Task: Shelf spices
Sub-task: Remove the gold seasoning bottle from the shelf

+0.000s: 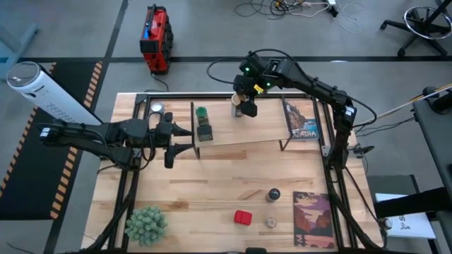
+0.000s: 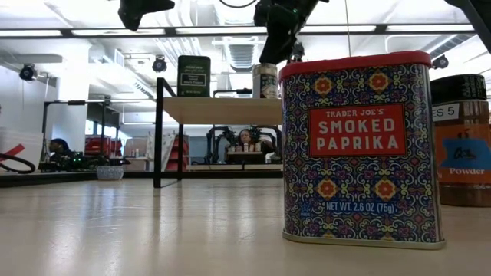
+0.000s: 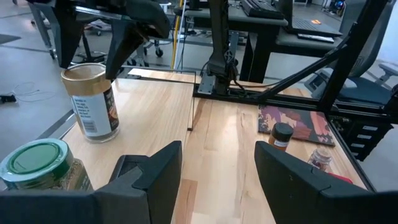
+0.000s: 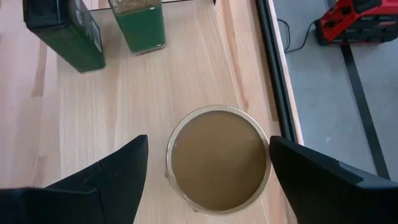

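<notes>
Tan cylinder [image 4: 218, 158] upright on shelf [image 1: 233, 137]; right gripper [image 1: 247, 106] above it, fingers spread. Left gripper [image 1: 185, 139] open near green-lidded jar [image 1: 202, 113].

Open left gripper [image 3: 217, 180] faces tan cylinder [image 3: 92, 101] and green-lidded jar [image 3: 38, 165].

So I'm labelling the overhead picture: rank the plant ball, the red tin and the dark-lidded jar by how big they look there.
1. Plant ball, clearly largest.
2. Red tin.
3. Dark-lidded jar, only slightly smaller than the tin.
</notes>
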Robot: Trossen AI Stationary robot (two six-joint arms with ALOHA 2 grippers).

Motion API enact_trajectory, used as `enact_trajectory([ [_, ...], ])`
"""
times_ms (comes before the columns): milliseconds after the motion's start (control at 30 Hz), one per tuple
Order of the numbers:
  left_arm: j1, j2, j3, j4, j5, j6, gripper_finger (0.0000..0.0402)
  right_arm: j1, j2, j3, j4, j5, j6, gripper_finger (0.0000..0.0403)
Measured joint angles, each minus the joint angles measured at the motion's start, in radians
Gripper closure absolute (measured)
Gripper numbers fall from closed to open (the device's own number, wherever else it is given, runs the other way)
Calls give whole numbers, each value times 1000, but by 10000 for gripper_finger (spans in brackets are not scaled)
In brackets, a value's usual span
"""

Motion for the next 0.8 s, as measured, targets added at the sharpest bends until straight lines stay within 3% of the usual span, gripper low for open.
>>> enact_trajectory([
  [800, 0, 0, 0, 0, 1, 0, 209, 103, -1, -28, -57, 3, 46, 102],
])
